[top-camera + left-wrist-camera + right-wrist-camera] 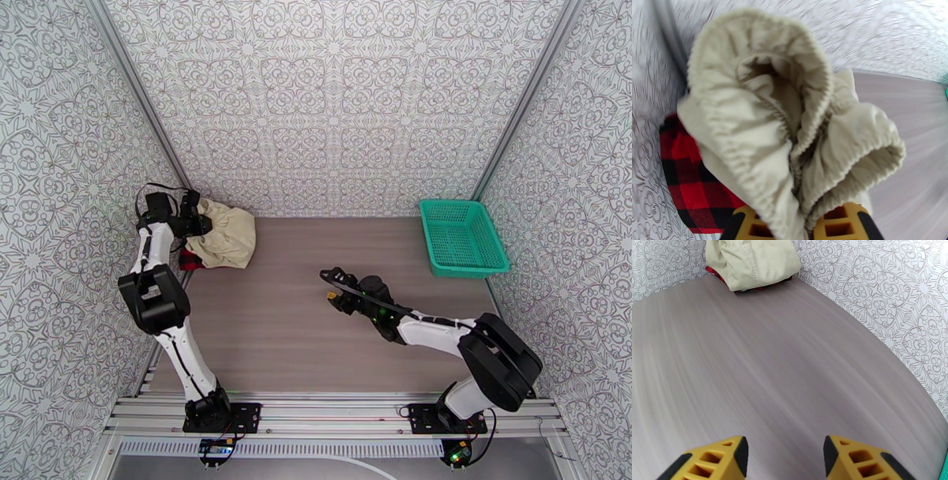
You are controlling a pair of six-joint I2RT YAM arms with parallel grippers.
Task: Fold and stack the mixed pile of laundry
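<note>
The laundry pile sits in the far left corner of the table (300,339) — cream cloth (762,118) bunched on top, the red-and-black checked shirt (687,173) peeking out beneath it. The left gripper (805,227) is pinching a gathered fold of that cream cloth between its yellow fingers. The right gripper (786,457) hangs over the middle of the table, jaws spread, nothing between them — the teal basket (466,271) sits at the far right.
</note>
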